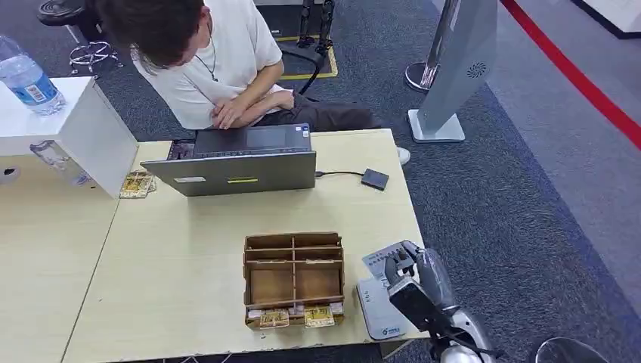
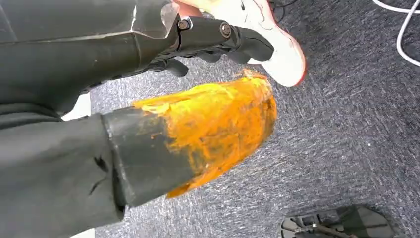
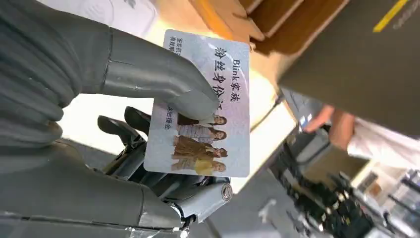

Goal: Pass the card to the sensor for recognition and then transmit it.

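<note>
My right hand (image 1: 414,281) hovers at the table's front right corner and pinches a pale card (image 1: 382,259) between thumb and fingers. In the right wrist view the card (image 3: 203,106) shows printed characters and a row of small figures, with the thumb (image 3: 163,84) pressed on its face. The card sits just above the far end of a flat white reader (image 1: 376,310) with a blue logo, whose edge (image 3: 116,12) also appears in the right wrist view. My left hand (image 2: 198,99) hangs over grey carpet, its thumb wrapped in orange, holding nothing.
A wooden divided box (image 1: 293,278) with cards in its front slots stands left of the reader. A grey laptop (image 1: 236,170) has a small black device (image 1: 375,179) cabled to it. A person (image 1: 219,60) sits behind it. A white box (image 1: 83,125) and bottle (image 1: 26,79) stand far left.
</note>
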You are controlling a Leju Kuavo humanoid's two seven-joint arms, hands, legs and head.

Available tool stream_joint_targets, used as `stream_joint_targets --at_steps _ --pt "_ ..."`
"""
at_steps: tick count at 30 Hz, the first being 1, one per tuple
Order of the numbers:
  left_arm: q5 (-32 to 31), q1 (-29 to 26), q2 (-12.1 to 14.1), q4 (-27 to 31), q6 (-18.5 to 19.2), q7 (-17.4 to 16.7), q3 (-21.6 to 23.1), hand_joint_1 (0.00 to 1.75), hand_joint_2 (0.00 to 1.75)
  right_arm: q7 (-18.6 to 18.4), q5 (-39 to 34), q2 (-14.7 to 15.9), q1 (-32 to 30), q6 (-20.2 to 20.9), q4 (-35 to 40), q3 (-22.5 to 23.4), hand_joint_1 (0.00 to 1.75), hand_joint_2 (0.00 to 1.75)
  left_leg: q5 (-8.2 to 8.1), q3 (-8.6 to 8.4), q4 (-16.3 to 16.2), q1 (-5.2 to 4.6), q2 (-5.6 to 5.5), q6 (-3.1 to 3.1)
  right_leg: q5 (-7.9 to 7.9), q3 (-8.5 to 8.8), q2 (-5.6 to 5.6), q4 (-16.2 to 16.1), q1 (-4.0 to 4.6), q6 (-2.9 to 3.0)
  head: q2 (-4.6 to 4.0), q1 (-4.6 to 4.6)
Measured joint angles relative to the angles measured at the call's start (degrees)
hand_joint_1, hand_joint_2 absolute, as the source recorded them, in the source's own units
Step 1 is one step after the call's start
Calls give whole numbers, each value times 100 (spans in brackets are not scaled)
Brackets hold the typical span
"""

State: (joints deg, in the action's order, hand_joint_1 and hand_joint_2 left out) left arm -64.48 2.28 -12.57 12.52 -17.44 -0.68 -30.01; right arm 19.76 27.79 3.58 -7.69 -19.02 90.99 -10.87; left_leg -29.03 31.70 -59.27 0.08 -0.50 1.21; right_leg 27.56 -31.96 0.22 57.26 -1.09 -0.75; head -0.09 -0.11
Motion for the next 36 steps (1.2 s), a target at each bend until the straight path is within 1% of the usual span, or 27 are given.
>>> stream_joint_targets --at_steps 6,12,18,26,36 --pt "-50 0 2 0 0 0 -35 0 0 77 -375 105 -48 506 -186 145 175 175 0 0 0 0 0 0 0 0 0 0 0 0 0 0" --pt "-52 0 4 0 0 2 -57 0 0 64 -492 232 -54 854 -433 201 175 175 0 0 0 0 0 0 0 0 0 0 0 0 0 0" --pt "-81 0 7 0 2 2 -87 0 0 5 -534 383 -62 1106 -680 221 175 175 0 1 0 0 0 0 0 0 0 0 0 0 0 0" --pt "-120 0 7 0 7 2 -136 0 0 -54 -525 499 -41 1295 -1012 230 175 175 0 1 0 0 0 0 0 0 0 -1 0 0 0 0" --pt "-144 0 7 0 7 7 -151 0 0 -92 -440 558 42 1312 -1235 228 175 175 0 1 0 0 0 0 0 1 0 -1 0 0 0 0"
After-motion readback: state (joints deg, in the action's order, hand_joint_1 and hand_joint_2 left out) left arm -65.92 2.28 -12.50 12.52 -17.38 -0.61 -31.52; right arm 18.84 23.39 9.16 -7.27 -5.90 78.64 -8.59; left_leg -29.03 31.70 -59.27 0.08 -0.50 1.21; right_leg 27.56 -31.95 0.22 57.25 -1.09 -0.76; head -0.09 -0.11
